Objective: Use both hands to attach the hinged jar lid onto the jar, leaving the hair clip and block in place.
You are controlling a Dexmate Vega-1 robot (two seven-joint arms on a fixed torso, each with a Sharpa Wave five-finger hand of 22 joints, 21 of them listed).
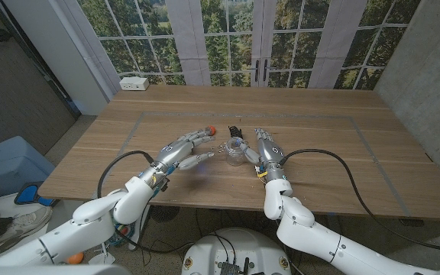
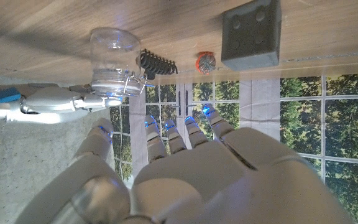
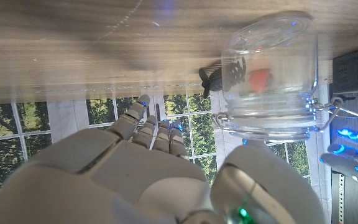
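While standing between both hands, jar [image 1: 236, 152] on table [image 1: 319, 137].

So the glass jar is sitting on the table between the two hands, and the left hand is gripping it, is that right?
Not quite. The jar does sit between the hands, but the left hand grips nothing: the left wrist view shows its fingers spread, short of the glass. The right hand is beside the jar.
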